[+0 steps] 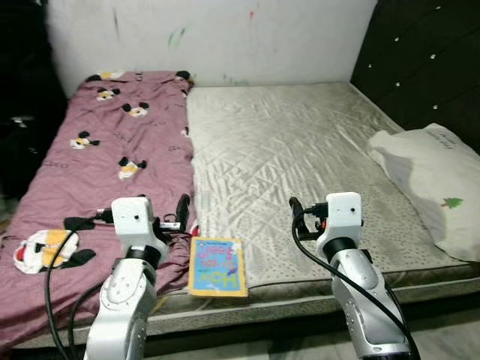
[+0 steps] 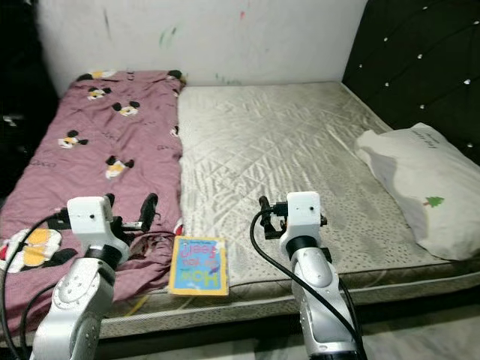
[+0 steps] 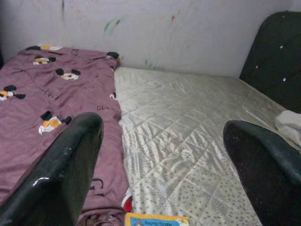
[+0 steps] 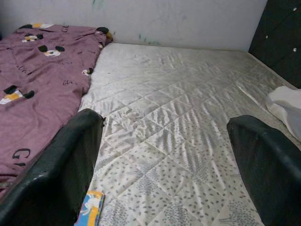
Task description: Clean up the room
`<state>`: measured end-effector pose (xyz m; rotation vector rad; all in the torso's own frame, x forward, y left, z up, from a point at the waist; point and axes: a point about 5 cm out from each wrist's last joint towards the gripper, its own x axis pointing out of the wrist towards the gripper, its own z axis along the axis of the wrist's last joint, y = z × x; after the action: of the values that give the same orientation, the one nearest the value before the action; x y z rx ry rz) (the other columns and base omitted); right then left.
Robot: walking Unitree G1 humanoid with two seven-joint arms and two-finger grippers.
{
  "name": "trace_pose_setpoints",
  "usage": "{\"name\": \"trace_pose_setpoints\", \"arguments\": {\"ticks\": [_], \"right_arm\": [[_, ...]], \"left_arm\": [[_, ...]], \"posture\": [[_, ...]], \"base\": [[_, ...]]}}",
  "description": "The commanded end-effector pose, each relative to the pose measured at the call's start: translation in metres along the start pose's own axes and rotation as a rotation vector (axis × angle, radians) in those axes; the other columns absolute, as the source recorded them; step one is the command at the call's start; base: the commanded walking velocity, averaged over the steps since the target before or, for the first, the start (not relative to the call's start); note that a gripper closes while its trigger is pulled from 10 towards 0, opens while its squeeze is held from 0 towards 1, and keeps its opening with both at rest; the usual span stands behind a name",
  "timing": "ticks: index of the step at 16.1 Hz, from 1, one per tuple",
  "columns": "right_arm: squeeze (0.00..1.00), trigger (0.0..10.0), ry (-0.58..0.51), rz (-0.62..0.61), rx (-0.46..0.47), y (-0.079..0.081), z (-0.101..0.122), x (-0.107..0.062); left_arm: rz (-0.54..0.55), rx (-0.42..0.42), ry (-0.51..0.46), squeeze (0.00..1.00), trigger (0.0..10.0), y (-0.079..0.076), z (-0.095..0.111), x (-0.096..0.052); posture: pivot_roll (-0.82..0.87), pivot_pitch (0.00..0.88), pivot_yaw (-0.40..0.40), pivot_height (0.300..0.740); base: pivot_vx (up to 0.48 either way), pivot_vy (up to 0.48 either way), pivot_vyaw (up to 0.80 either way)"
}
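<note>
A colourful children's book (image 1: 217,266) lies flat at the near edge of the bed, on the seam between the purple cartoon-mouse blanket (image 1: 112,150) and the bare quilted mattress (image 1: 300,142). My left gripper (image 3: 162,126) hovers just left of the book, over the blanket's bunched edge. It is open and holds nothing. My right gripper (image 4: 164,121) hangs over the mattress to the right of the book, also open and holding nothing. One black finger (image 1: 182,208) of the left gripper and one finger (image 1: 295,207) of the right show beside the white wrist housings.
A white pillow (image 1: 431,184) with a small green tree print lies at the right edge of the bed. A dark tufted headboard (image 1: 427,60) rises on the right and a marked white wall (image 1: 225,37) stands behind. Dark furniture stands at the far left.
</note>
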<state>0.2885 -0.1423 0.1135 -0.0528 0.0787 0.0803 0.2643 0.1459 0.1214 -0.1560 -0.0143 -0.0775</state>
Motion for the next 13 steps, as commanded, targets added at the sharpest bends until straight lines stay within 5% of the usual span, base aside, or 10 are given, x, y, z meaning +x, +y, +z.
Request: {"name": "trace_pose_setpoints", "arguments": {"ticks": [1,13], "right_arm": [[0.0,10.0,-0.012,-0.005,0.002,-0.0024,0.0034,0.0],[0.0,10.0,-0.008,-0.016,-0.01,-0.0027,0.0016,0.001]], "left_arm": [[-0.014,-0.001,-0.013,0.0,10.0,-0.0017,0.0039,-0.0003],[-0.015,0.0,-0.011,0.0,10.0,-0.0043,0.0046,0.0009]], "posture": [[-0.01,0.026,0.008,0.74],[0.0,0.029,0.011,0.74]], "base": [[0.259,0.0,0.0],[0.326,0.0,0.0]]}}
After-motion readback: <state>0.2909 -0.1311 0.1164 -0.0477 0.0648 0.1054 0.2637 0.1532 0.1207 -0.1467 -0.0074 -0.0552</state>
